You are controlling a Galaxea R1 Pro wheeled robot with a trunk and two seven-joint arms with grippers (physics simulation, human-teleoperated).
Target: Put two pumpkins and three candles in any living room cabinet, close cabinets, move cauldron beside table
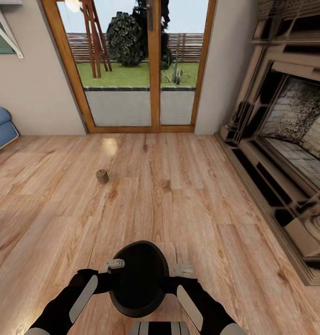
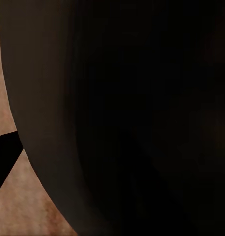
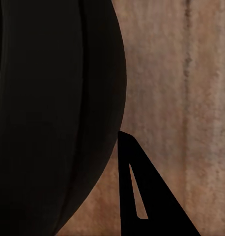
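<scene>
Wide wooden floor (image 1: 187, 195), light honey planks with darker knots and grain, running from the glass door's threshold back toward the camera. Bounded on the right by the stepped base of a stone fireplace (image 1: 276, 186), on the far left by the corner of a blue sofa (image 1: 1, 128). One small stubby candle (image 1: 102, 176) upright on the planks (brownish-grey in this light), left of centre and well apart from everything else. Near the bottom edge, a dark round cauldron (image 1: 139, 279) over the planks; whether resting on them or lifted cannot be told. Same plank surface visible beside the black curve in both wrist views.
</scene>
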